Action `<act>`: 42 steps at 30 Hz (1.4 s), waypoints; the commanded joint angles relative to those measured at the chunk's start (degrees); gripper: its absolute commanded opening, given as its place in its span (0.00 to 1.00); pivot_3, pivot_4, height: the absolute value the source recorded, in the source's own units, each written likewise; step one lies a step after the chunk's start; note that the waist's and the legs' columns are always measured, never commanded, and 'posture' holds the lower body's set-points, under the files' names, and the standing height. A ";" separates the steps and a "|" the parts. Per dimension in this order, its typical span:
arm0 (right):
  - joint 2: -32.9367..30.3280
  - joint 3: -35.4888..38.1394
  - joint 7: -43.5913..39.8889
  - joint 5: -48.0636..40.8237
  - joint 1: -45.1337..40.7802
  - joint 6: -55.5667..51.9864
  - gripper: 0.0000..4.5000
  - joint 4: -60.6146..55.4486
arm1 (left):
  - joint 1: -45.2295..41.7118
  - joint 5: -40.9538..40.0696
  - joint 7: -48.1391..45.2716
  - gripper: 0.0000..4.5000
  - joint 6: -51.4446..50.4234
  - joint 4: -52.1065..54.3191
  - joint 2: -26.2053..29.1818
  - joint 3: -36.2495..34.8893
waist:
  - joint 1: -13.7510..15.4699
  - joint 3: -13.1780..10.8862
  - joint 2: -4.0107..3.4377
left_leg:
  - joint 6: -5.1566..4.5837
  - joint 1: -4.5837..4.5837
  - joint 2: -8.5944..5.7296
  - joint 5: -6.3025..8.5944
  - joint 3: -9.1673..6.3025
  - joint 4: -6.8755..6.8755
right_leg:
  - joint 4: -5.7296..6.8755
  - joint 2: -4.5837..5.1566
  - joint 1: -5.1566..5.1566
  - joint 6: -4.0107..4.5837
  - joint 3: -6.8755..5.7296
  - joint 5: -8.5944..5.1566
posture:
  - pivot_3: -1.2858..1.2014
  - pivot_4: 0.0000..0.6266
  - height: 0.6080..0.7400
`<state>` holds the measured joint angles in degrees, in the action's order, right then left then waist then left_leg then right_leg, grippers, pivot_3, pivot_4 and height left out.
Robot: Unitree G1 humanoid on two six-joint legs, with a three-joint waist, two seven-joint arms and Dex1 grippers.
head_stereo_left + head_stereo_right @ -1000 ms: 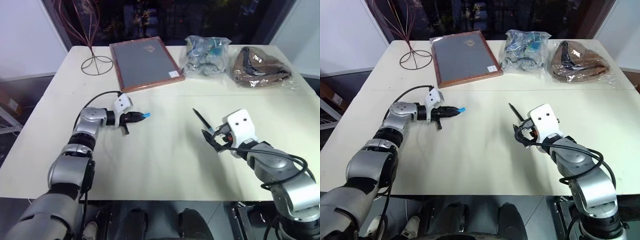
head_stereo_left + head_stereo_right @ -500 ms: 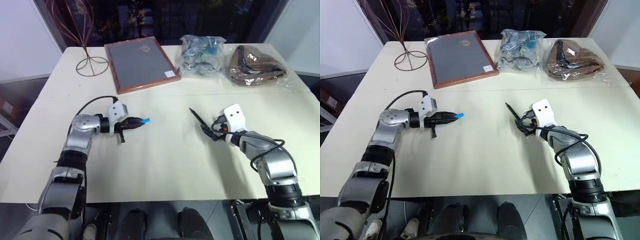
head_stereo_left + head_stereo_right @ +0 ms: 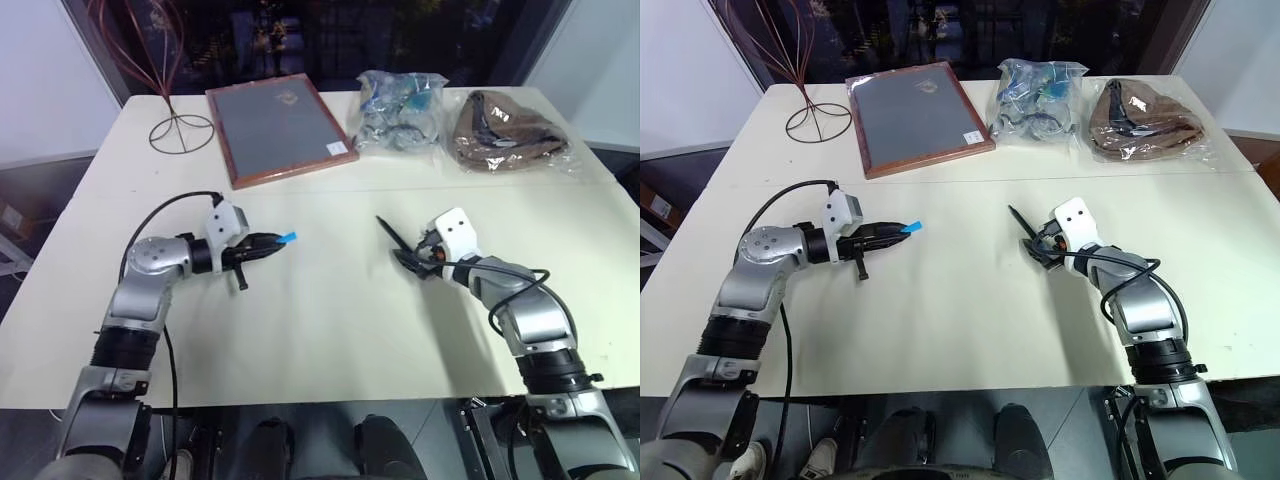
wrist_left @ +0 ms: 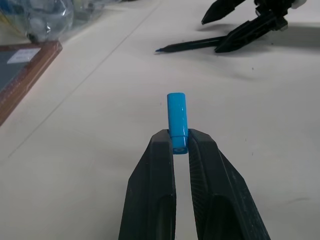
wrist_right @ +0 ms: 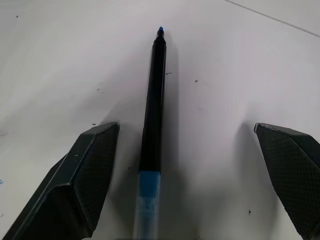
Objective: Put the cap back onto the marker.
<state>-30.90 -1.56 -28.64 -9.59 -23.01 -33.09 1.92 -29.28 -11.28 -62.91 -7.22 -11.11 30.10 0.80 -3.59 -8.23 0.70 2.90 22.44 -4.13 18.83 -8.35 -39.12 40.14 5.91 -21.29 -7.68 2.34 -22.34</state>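
the cap (image 4: 177,120), small light-blue cylinder, is pinched at its near end between the closed jaws of the left gripper (image 4: 180,145); most of it sticks out past the fingertips. it hangs above the desk (image 3: 320,330), left of centre, pointing toward the robot's right. the marker (image 5: 152,115) lies flat on the desk, right of centre, thin black body with a blue band near its back end and a small blue tip at the far end, uncapped. in the head views it lies slanted, tip away from the robot and to the left (image 3: 392,233). the right gripper (image 3: 412,260) sits low at the marker's near end with jaws wide open, one finger (image 5: 82,175) on each side of the marker's body, marker nearer this one; cannot tell if either finger touches it. cap and marker are well apart, bare desk between them.

along the far edge of the desk: a wire stand (image 3: 180,128) at the left corner, a wood-framed dark board (image 3: 278,118) beside it with a small white label at its corner, then a clear bag of mixed stuff (image 3: 398,108), then a clear bag with something brown inside (image 3: 508,130) at the far right. a black cable (image 3: 165,210) loops off the left wrist.
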 commanded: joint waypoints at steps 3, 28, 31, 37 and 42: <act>-0.86 -0.09 -1.59 -0.15 3.22 -3.53 0.60 -3.45 | -0.37 -1.14 0.72 0.00 0.93 0.91 0.78 -0.34 | 0.20 0.00 0.00 | 0.00 0.00 -0.01 0.00 -0.01 0.00 | 0.00 0.00 0.02 0.00 0.00 0.00 | 0.52 0.24 1.00; -16.89 -3.37 -16.31 3.22 0.46 2.34 0.01 -20.31 | -8.64 0.94 -7.40 0.00 17.68 -15.21 -2.27 5.58 | 1.01 0.00 0.01 | -0.01 0.00 -0.01 0.01 0.15 0.00 | -0.09 0.02 0.05 0.00 -0.01 0.00 | 0.52 0.24 1.00; -17.83 -4.00 -19.19 2.44 0.13 1.91 0.01 -22.81 | -9.83 0.72 -7.67 0.00 20.23 -16.83 -3.23 5.52 | 1.16 0.00 0.01 | -0.01 0.00 -0.01 0.01 0.14 -0.01 | -0.09 0.02 0.06 0.00 -0.02 0.00 | 0.52 0.24 1.00; -19.11 -6.59 -22.96 3.36 -1.13 2.70 0.01 -24.95 | -10.70 1.00 -10.13 0.00 25.58 -18.56 -3.41 6.44 | 1.10 0.00 0.01 | -0.02 0.01 -0.03 0.01 0.12 -0.02 | -0.13 0.05 0.05 0.00 -0.02 0.00 | 0.52 0.24 1.00; -18.80 -8.04 -24.36 3.82 -2.17 3.40 0.01 -24.88 | -11.37 1.42 -11.06 0.00 29.06 -19.80 -3.17 6.85 | 1.12 0.00 0.01 | -0.02 0.01 -0.03 0.01 0.12 -0.02 | -0.16 0.05 0.04 0.00 -0.02 0.00 | 0.52 0.24 1.00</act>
<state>-49.26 -10.20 -52.60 -5.89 -23.92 -30.61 -21.20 -39.46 -10.08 -73.59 20.06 -31.23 26.46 7.82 -2.48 -8.23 0.72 2.88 22.45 -4.16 18.84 -8.23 -39.14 39.98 5.95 -21.26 -7.68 2.32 -22.34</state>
